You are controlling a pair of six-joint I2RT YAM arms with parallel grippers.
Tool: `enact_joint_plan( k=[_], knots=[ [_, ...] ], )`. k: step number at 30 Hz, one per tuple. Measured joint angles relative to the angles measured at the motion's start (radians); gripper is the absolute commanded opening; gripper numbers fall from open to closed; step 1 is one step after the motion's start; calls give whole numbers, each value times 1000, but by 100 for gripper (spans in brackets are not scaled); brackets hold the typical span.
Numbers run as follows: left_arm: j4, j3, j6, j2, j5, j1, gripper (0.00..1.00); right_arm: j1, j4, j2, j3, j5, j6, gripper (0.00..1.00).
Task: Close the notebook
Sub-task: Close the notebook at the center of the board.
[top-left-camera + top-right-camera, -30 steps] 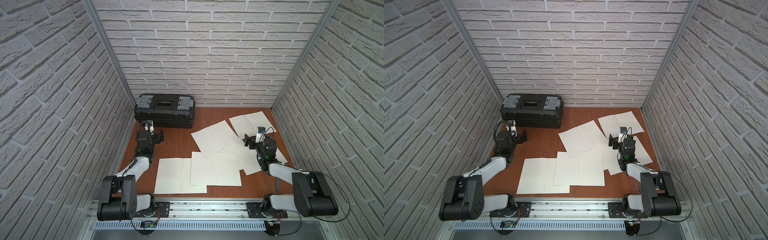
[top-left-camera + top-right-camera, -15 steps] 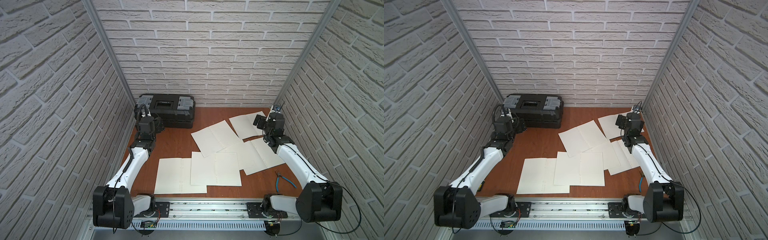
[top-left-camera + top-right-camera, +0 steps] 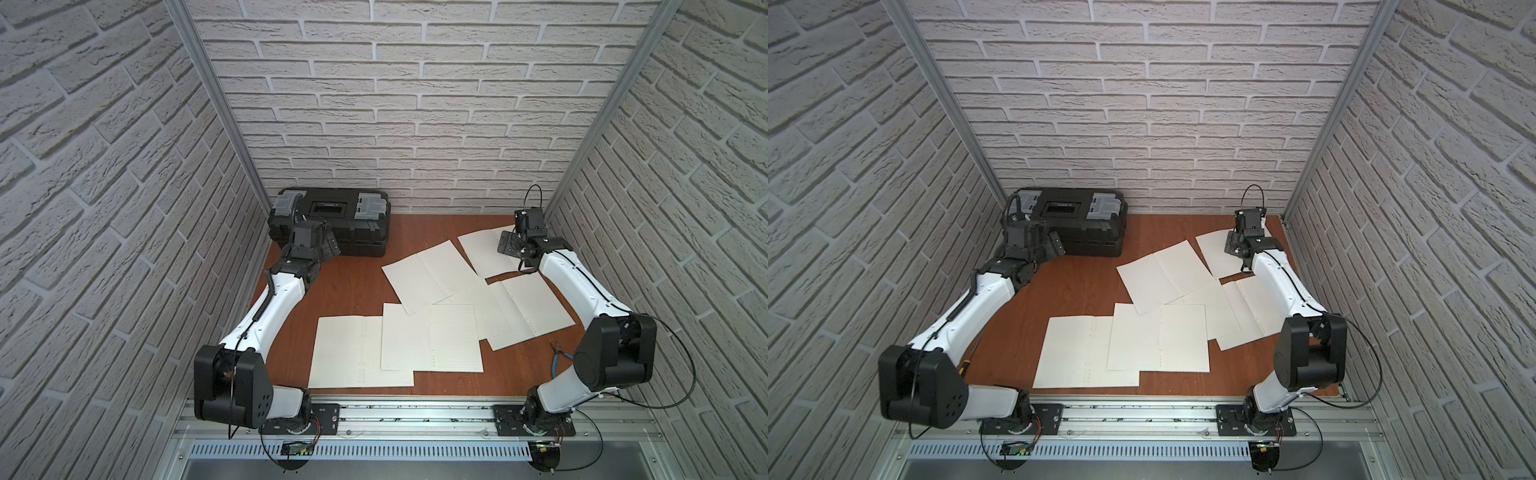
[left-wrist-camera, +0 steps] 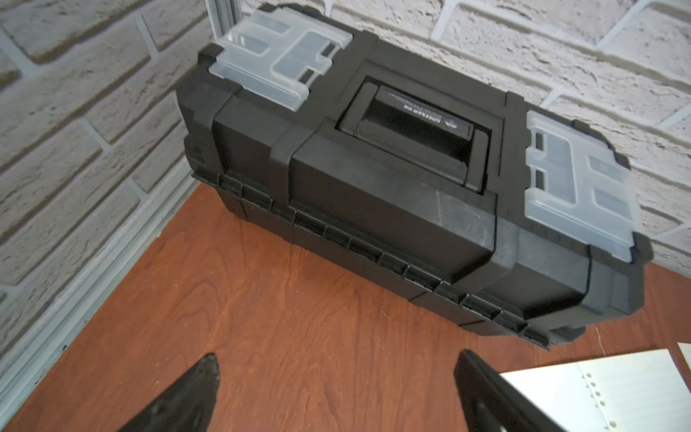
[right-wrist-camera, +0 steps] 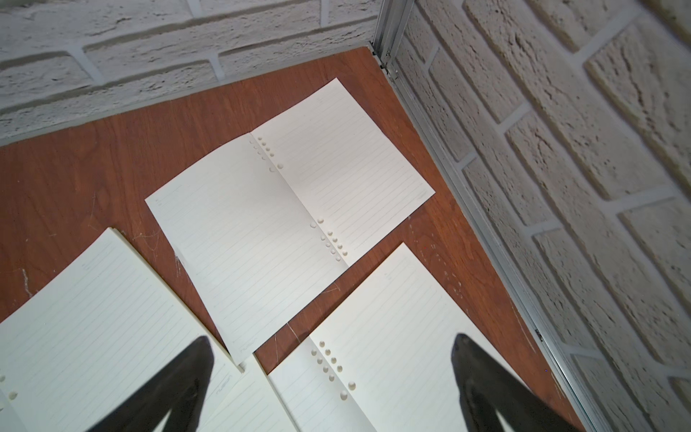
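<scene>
Several open notebooks of cream lined paper with punched holes lie flat on the brown table point(image 3: 353, 286). One lies at the front left point(image 3: 353, 353) and another overlaps it point(image 3: 432, 336). A third is in the middle point(image 3: 432, 274), and two more lie at the right point(image 3: 532, 311) and back right point(image 5: 288, 202). My right gripper point(image 3: 509, 245) point(image 5: 332, 338) hangs open above the back-right notebooks and holds nothing. My left gripper point(image 3: 330, 243) point(image 4: 338, 357) is open over bare wood in front of the toolbox, away from every notebook.
A black toolbox point(image 3: 332, 210) point(image 4: 374, 187) with clear latches stands in the back left corner. Blue-handled pliers point(image 3: 559, 359) lie at the front right beside the right arm's base. Brick walls close in three sides.
Both grippers have risen a little and shifted slightly: the left gripper near the toolbox, the right near the back right corner. Both stayed open. The notebooks have not moved.
</scene>
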Motion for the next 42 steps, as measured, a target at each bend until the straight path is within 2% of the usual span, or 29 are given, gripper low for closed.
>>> enact_joint_plan(
  k=[6, 11, 17, 22, 28, 34, 42],
  knots=[
    [-26, 2, -6, 15, 53, -48, 98, 6, -44, 27, 23, -50, 7, 99],
    [-22, 2, -18, 63, 184, -69, 98, 48, 26, 29, -11, -141, -31, 99],
    [-19, 2, -47, 121, 263, -127, 98, 109, 76, 49, -26, -233, -60, 99],
    [4, 8, -55, 169, 312, -181, 98, 139, 97, 126, 5, -285, -67, 99],
    [14, 77, -74, 252, 338, -220, 98, 153, 94, 227, 56, -320, -70, 99],
    [21, 87, -117, 303, 345, -243, 98, 154, 86, 283, 112, -341, -74, 100],
    [19, 114, -176, 362, 350, -287, 98, 154, 56, 370, 211, -361, -91, 94]
  ],
)
